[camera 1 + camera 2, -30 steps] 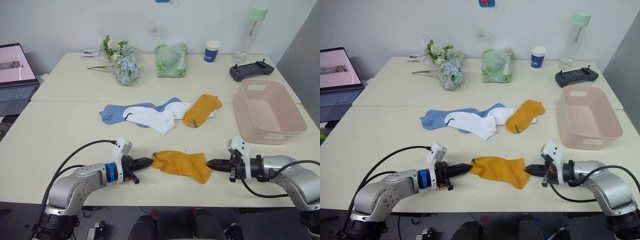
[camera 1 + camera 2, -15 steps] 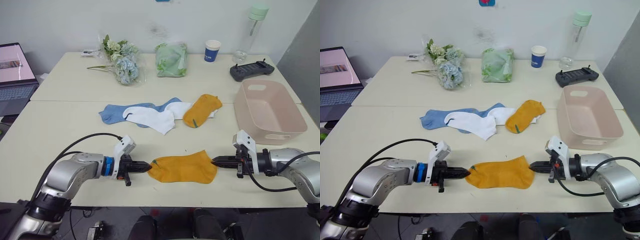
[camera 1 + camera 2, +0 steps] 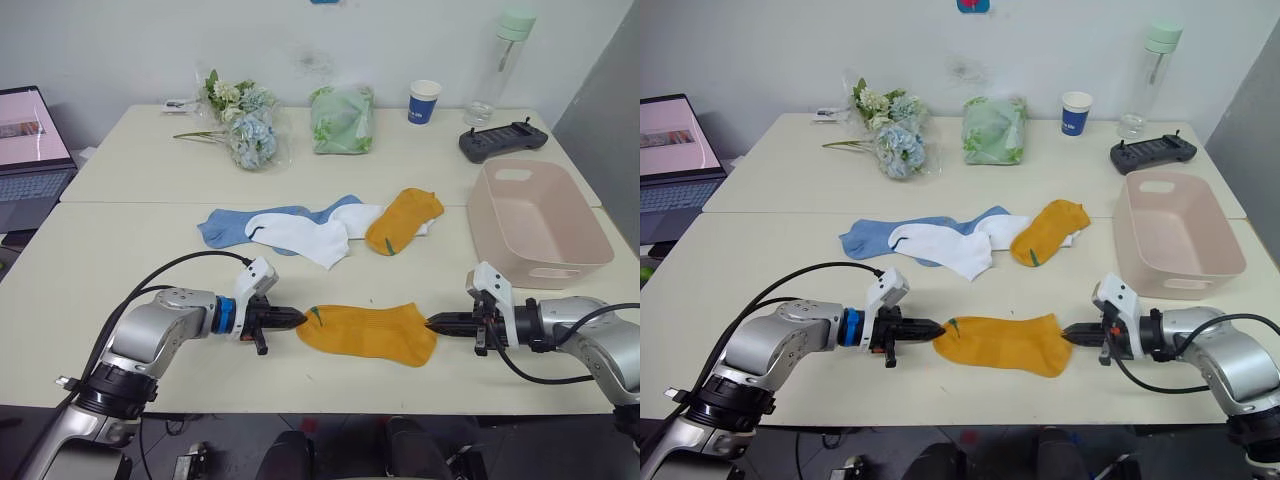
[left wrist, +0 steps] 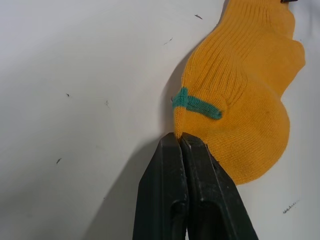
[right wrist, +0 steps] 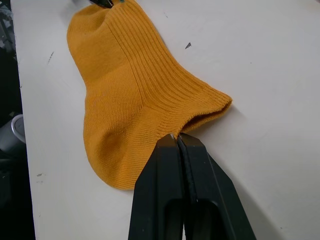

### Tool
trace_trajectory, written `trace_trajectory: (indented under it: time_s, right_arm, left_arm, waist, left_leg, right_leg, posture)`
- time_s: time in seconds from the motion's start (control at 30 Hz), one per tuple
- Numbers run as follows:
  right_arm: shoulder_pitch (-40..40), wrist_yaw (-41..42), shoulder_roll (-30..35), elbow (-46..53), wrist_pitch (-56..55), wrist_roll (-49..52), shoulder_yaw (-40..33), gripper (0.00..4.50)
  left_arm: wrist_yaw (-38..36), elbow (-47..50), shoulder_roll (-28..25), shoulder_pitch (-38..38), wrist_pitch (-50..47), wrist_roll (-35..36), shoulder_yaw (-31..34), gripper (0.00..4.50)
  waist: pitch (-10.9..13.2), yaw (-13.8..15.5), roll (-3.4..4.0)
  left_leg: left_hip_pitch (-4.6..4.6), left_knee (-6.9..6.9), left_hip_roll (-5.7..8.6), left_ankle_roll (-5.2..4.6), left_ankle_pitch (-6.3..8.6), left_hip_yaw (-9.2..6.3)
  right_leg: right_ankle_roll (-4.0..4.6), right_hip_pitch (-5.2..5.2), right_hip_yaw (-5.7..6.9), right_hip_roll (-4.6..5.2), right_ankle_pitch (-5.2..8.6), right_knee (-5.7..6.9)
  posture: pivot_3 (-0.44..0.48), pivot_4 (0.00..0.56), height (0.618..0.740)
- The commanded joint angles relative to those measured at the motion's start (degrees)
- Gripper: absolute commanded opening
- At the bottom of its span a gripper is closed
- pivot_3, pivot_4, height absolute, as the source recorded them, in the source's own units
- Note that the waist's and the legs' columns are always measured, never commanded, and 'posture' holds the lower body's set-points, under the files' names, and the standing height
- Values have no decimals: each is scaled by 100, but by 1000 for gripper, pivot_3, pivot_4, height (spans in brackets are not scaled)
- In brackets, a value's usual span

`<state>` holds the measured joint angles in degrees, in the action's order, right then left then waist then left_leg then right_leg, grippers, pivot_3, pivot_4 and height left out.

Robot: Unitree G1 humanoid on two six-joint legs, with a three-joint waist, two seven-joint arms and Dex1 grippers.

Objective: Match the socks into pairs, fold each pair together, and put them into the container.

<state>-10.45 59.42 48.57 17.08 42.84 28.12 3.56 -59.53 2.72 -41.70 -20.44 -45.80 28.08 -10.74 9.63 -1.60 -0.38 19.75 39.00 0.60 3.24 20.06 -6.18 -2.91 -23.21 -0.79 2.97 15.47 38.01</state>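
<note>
Two end effectors pinch yellow sock

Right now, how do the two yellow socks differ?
The near yellow sock lies stretched flat at the table's front edge, alone; the far yellow sock lies further back, angled, overlapping a white sock in the pile.
The near yellow sock is pinched at both ends, by the left gripper and the right gripper; nothing holds the far yellow sock.
Both are mustard-yellow ankle socks with a small green mark, and both are outside the pink container.
</note>
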Motion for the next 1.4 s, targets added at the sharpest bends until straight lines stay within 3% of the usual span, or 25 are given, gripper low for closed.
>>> trace_trajectory:
  time_s: [0.03, 0.17, 0.33, 0.5, 0.57, 0.73, 0.83, 0.93, 1.07, 1.13, 1.4]
  right_arm:
    - [-22, -42, -46, 38, -52, 33, -75, 0]
    - [-50, -36, -60, -46, -184, -68, -22, 0]
    - [-48, -59, -79, -103, -309, -84, -95, 1631]
    - [-93, -175, -145, 104, -600, 61, -530, 3359]
    - [-67, -124, -166, 267, -920, -66, -473, 3370]
    - [-128, -304, -562, 416, -1413, -252, -197, 3370]
    - [-265, -444, -960, 347, -1736, -565, 226, 2391]
    - [-191, -461, -1145, 288, -2076, -949, 645, 1298]
    - [-9, -595, -1248, 157, -2279, -1359, 1016, 0]
    - [78, -605, -1238, 93, -2409, -1527, 1114, 0]
    - [408, -494, -894, -281, -2729, -1683, 847, 0]
  left_arm:
    - [-44, 62, -45, 94, -56, -45, 19, 16]
    - [-81, 125, -62, 125, -87, -16, 22, 16]
    - [48, 171, -31, 209, -137, 20, 211, 1467]
    - [248, 550, -216, 328, 34, 133, 886, 2912]
    - [336, 843, -122, 341, 93, 313, 1130, 3472]
    - [453, 1350, 99, 377, 477, 218, 1092, 3472]
    - [411, 1459, 419, 365, 1188, -145, 649, 2557]
    - [355, 1230, 460, 407, 2020, -952, -65, 1614]
    - [494, 929, 834, 448, 2332, -1264, -513, 375]
    - [525, 706, 908, 505, 2543, -1538, -709, 33]
    - [450, 49, 728, 766, 3275, -1920, -664, 33]
  waist:
    - [0, -1, 0]
    - [0, -2, 0]
    - [0, -2, 0]
    - [0, -9, 0]
    - [0, -15, 0]
    - [0, -8, -1]
    - [0, -5, -1]
    - [-1, -4, -1]
    - [-2, 2, 0]
    - [-2, 3, 0]
    - [-7, -9, -1]
  left_leg:
    - [0, 0, 0, 0, 0, 0]
    - [0, 0, 0, 0, 0, 0]
    - [-1, 0, -1, 0, 0, 0]
    - [-4, 1, -5, -2, -1, -1]
    - [-6, 1, -11, -2, -1, -4]
    - [-2, 0, -11, 1, -2, -3]
    - [0, 1, -8, 3, -3, -3]
    - [0, 1, -2, 4, -3, -1]
    - [2, 1, -1, 4, -3, 2]
    - [0, 1, 2, 3, -3, 3]
    - [-11, 0, 0, 0, -2, 7]
  right_leg:
    - [0, 0, 0, 0, 0, 0]
    - [0, 0, 0, 0, 0, 0]
    - [0, 0, -1, 0, 0, 1]
    - [0, 1, 2, -3, 0, 9]
    - [1, 0, 1, -11, -1, 10]
    - [1, 0, 0, -9, -1, 4]
    - [1, -2, -4, 1, -1, -1]
    - [1, -2, -6, 3, -1, -2]
    - [1, -2, -3, 1, -1, -2]
    - [1, 0, -4, 2, -1, -1]
    - [1, 5, -4, -1, -1, 7]
  posture:
    - [0, 150, 740]
    - [0, 150, 740]
    - [0, 150, 740]
    - [0, 150, 740]
    - [0, 150, 740]
    - [0, 150, 740]
    - [0, 150, 740]
    - [0, 150, 740]
    - [0, 150, 740]
    - [0, 150, 740]
    - [0, 150, 740]
